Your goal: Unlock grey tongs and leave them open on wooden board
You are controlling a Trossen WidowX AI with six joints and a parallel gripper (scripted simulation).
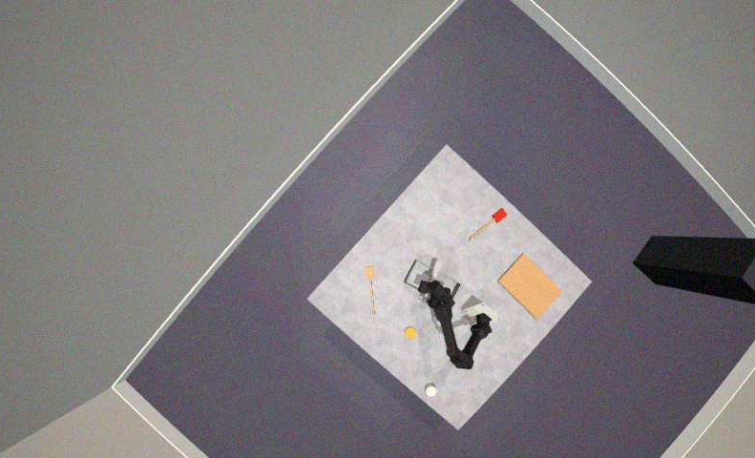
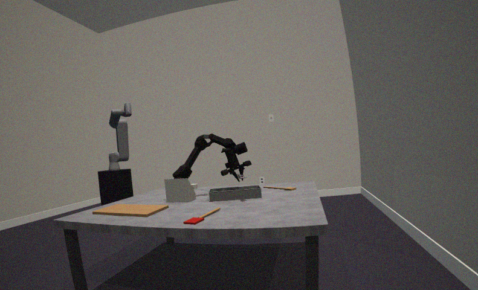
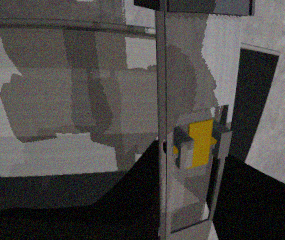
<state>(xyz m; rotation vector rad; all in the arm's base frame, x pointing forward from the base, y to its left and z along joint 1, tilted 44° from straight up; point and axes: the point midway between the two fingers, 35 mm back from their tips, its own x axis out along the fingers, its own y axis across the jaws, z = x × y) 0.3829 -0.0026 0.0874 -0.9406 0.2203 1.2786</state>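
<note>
My gripper (image 1: 425,286) (image 2: 240,179) (image 3: 177,146) is shut on the grey tongs (image 2: 242,176) (image 3: 184,65), with one finger on each side near the yellow piece (image 3: 200,143) of the lock. The tongs are held a little above the grey roasting tin (image 1: 409,272) (image 2: 234,195) (image 3: 32,195). In the exterior view they look close to level, but they are too small to tell exactly. Their two arms look close together in the wrist view; the far ends are out of that view. The wooden board (image 1: 529,285) (image 2: 129,209) lies flat on the table, away from the tin.
A red-headed spatula (image 1: 499,215) (image 2: 193,220) lies between the tin and the table edge. A wooden spatula (image 1: 369,272) (image 2: 290,188) lies beyond the tin. A yellow disc (image 1: 409,332) and a white round object (image 1: 430,390) stand near one edge. My arm's pale base (image 2: 179,190) stands between tin and board.
</note>
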